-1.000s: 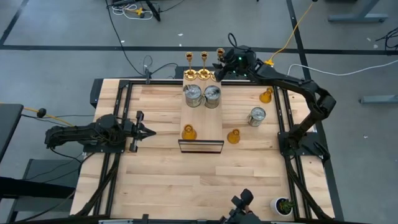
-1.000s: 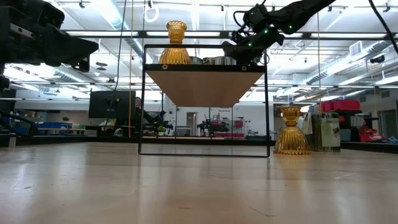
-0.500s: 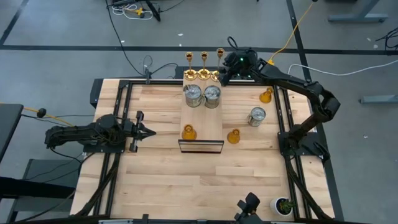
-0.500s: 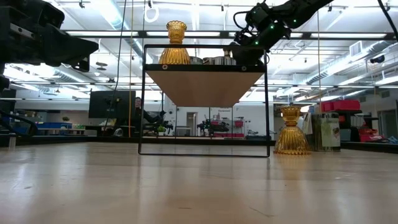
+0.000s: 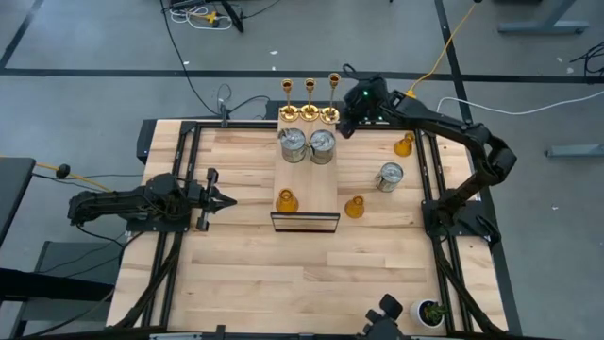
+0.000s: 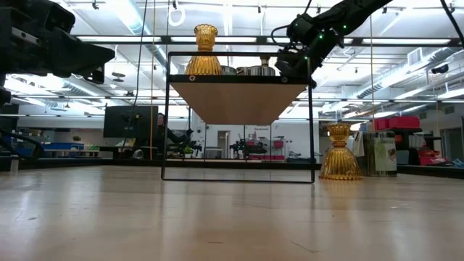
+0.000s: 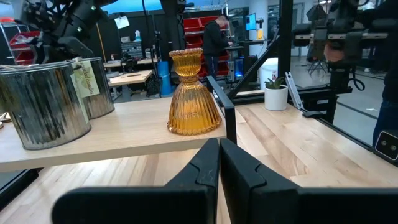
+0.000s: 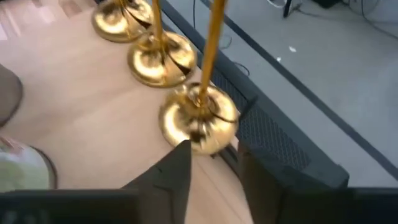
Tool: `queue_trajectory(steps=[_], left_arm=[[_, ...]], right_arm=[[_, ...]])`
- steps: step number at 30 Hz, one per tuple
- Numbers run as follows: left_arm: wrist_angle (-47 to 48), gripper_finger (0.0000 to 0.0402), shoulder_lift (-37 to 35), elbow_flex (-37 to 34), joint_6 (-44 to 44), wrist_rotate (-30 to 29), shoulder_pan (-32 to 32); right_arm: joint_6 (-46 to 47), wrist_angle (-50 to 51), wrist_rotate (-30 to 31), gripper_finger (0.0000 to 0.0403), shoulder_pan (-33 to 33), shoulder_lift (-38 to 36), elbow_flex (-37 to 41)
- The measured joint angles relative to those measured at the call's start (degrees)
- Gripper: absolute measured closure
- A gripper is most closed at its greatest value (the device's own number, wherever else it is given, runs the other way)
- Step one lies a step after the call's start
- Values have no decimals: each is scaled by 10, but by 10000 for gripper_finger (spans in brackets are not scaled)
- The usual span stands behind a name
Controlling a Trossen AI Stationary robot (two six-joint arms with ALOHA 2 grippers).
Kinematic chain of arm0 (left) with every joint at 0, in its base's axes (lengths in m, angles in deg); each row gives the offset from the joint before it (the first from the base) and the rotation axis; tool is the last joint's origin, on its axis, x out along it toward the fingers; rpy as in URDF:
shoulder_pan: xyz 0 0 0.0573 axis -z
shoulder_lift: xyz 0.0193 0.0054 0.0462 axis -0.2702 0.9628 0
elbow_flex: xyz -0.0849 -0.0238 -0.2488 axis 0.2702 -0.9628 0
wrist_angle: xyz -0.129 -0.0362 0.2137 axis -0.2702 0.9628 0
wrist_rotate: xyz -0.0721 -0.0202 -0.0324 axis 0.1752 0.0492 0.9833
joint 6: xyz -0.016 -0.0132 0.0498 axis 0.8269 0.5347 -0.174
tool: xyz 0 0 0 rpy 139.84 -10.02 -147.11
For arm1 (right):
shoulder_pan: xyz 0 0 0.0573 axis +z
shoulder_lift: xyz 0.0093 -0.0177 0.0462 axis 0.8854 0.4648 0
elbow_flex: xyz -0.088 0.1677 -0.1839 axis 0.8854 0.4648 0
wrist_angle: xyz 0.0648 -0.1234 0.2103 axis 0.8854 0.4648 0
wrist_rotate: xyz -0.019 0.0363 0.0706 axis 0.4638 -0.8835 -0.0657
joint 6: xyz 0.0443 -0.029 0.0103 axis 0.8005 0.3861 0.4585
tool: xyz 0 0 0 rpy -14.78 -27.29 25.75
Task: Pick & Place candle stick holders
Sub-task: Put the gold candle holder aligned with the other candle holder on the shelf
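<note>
Three gold candlesticks (image 5: 309,102) in a row on the raised shelf's (image 5: 307,194) far edge, right gripper (image 5: 345,121) just right of the rightmost candlestick (image 8: 200,118), fingers parted and clear of it; left gripper (image 5: 226,200) closed, empty, waiting at table's left.

Two dark jointed arms (image 5: 444,127)

Grey concrete floor (image 5: 94,57) surrounds the pale wood worktop (image 5: 283,264), with cables (image 5: 193,14) trailing across it. Beyond, ceiling strip lights (image 6: 138,18), red shelving (image 7: 205,37), a dark monitor (image 6: 130,121) and a standing person (image 7: 219,38).
</note>
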Motion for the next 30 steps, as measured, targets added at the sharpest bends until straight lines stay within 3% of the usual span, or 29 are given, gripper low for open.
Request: queue_trajectory(steps=[10,16,30], left_arm=[[0,383,0,0,0,0,0],[0,383,0,0,0,0,0],[0,383,0,0,0,0,0]], right_arm=[[38,11,-1,393,-46,0,4],[66,7,-30,397,-57,14,4],[151,-31,-17,402,-59,68,4]])
